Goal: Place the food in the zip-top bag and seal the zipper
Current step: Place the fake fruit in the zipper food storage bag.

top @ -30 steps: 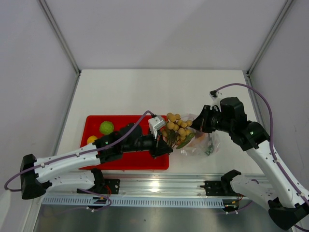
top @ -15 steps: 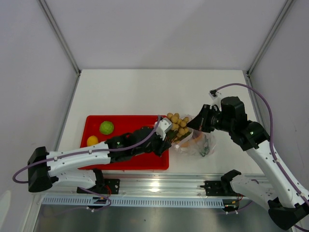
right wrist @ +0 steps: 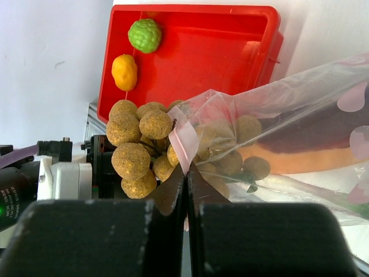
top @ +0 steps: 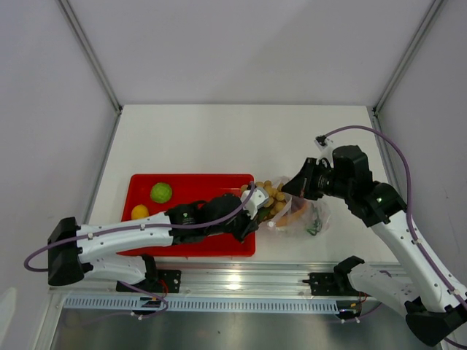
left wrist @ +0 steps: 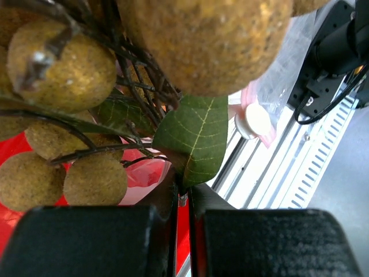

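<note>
2 food items, the green ball (top: 161, 192) and the yellow-orange ball (top: 139, 212), are still in the red tray (top: 190, 177), well apart from the zip-top bag (top: 305, 216). The meat slab (right wrist: 311, 138) and the green stalks (top: 314, 226) are seen inside the bag.

Over the last second the cluster of small tan balls (top: 271, 197) has been lowered and carried rightward to the bag mouth. It is now partly behind the plastic and partly outside. Insertion is judged underway, not complete.

The left pincer (left wrist: 183, 193) is pressed together on the cluster's stem, beside a leaf (left wrist: 196, 138). The right pincer (right wrist: 186, 173) is pinched on the zipper (right wrist: 183, 144), and the mouth has been kept lifted open.

The bag lies just beside the tray's right wall and near the front edge of the surface (top: 219, 138). Open room is available behind the bag and the tray.
</note>
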